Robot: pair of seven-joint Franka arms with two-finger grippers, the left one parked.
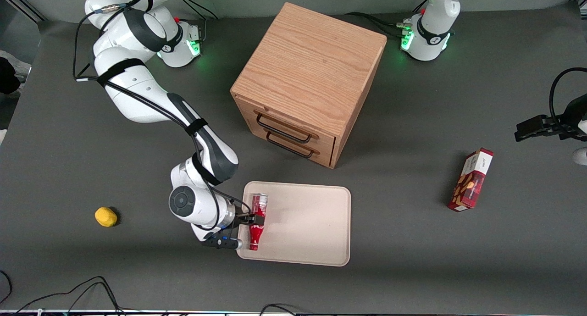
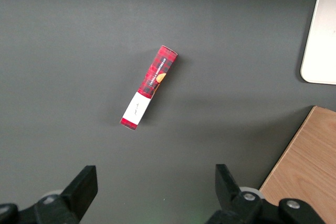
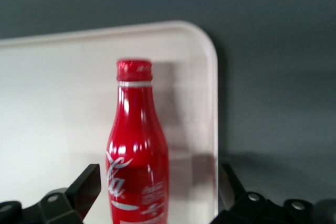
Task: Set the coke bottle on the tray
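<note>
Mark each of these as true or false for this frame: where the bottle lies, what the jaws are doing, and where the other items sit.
1. The small red contoured coke bottle lies over the flat pinkish-cream tray, near its edge toward the working arm. True.
2. The gripper hangs apart from the bottle. False: its jaws sit on either side of the bottle's middle; they are open, not clamped.
3. The red rectangular snack box is on the tray. False: it lies on the table toward the parked arm's end.
4. The wooden drawer cabinet stands farther from the front camera than the tray. True.
5. The small yellow object lies on the tray. False: it lies on the table.
</note>
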